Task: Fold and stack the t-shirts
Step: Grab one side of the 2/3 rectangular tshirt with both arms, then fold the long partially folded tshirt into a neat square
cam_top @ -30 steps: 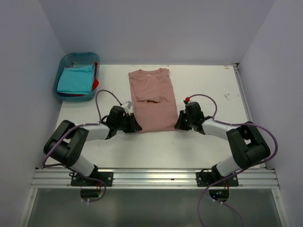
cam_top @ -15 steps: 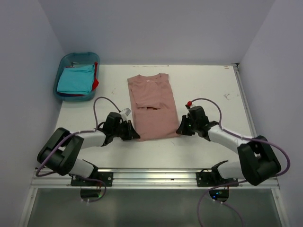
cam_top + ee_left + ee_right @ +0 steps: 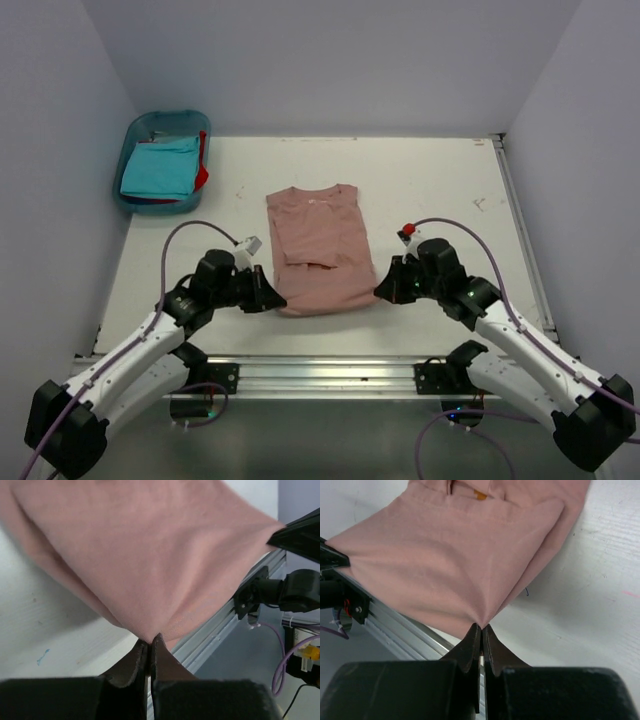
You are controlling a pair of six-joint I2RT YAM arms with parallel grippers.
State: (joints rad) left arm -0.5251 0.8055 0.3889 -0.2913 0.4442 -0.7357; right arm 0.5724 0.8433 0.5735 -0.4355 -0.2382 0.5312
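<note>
The dusty pink t-shirt (image 3: 318,250) lies in the middle of the white table (image 3: 450,200), folded to a rough rectangle with its collar toward the far wall and its near hem close to the front rail (image 3: 330,375). At the far left corner a blue bin (image 3: 136,205) holds the turquoise t-shirt (image 3: 160,170), folded flat, with a bit of the red t-shirt (image 3: 202,177) showing at its right side; both are well apart from the arms. The left gripper (image 3: 268,300) reaches in low from the left and meets the pink shirt at its near left corner. Its own camera shows the two fingers (image 3: 137,662) pressed together with only a hairline slit between them and the pink cloth (image 3: 150,555) nipped at their tips. From that pinch the fabric runs taut toward the right gripper (image 3: 383,290), which comes in from the other side and has the near right corner. In the right wrist view its fingers (image 3: 492,652) are likewise closed to a thin line, with the corner of the shirt (image 3: 460,555) caught between the tips and creases fanning out from the grip. In both wrist views the near hem hangs between the two pinches, and the cloth casts a shadow on the table beneath it.
</note>
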